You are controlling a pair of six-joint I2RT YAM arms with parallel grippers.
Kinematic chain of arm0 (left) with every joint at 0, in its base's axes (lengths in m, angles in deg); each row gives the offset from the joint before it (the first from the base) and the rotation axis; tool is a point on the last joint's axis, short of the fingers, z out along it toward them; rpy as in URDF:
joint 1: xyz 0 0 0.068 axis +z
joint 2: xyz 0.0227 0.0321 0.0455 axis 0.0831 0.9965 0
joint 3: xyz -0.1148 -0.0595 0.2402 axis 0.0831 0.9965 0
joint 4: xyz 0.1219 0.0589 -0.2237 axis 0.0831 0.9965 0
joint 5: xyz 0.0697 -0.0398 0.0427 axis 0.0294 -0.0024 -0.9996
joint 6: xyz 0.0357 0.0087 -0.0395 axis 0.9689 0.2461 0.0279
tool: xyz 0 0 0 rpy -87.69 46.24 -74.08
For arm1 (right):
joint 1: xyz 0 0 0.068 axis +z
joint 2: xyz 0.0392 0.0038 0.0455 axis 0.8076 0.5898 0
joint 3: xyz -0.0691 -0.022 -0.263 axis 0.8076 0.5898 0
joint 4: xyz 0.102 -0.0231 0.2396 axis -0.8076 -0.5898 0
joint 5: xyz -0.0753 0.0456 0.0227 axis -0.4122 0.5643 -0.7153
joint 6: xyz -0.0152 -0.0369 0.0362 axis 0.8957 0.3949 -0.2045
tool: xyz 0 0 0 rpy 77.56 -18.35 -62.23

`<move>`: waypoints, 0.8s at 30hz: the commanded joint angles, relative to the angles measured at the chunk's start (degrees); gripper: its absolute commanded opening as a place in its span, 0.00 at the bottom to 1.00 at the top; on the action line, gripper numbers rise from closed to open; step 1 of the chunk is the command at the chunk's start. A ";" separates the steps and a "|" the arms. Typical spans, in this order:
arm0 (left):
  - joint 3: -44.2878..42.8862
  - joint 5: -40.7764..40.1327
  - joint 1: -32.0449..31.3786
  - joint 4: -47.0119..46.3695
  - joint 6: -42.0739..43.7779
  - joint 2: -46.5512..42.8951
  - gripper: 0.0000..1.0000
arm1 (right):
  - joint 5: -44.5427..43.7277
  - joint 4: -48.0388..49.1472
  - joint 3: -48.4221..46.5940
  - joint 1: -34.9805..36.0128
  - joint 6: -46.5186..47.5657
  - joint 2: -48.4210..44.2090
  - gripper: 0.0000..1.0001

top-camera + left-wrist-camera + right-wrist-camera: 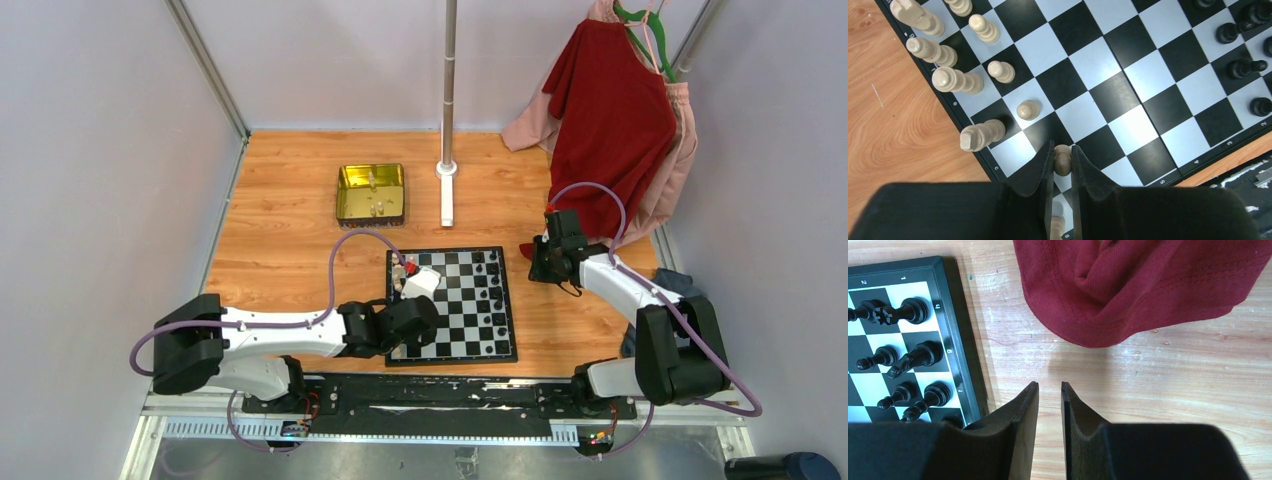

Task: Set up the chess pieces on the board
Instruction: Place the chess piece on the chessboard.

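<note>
Pawn [1063,161], pale cream, sits clamped in left gripper [1062,148]; board [1108,95] black-and-white checked.

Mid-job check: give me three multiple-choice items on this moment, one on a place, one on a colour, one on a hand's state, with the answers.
1. Where is the right hand relative to the board?
A. Over its middle
B. Off its edge, over bare table near the red cloth
C. Over its cream pieces

2. What colour is the pawn between the fingers of the left hand?
A. Cream
B. Black
C. Red

3. How does the right hand stand?
A. Shut on a black piece
B. Shut, empty
C. Open, empty

Answers:
1 B: the right wrist view shows wood under it, with the board's border to the left.
2 A: the left wrist view shows a pale pawn pinched.
3 C: a gap shows between its fingers, with nothing in it.
</note>
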 commanded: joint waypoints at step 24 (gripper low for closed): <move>2.07 -5.74 -0.37 -3.53 -4.02 3.67 0.03 | -0.77 -1.36 -0.06 -0.86 0.51 0.84 0.28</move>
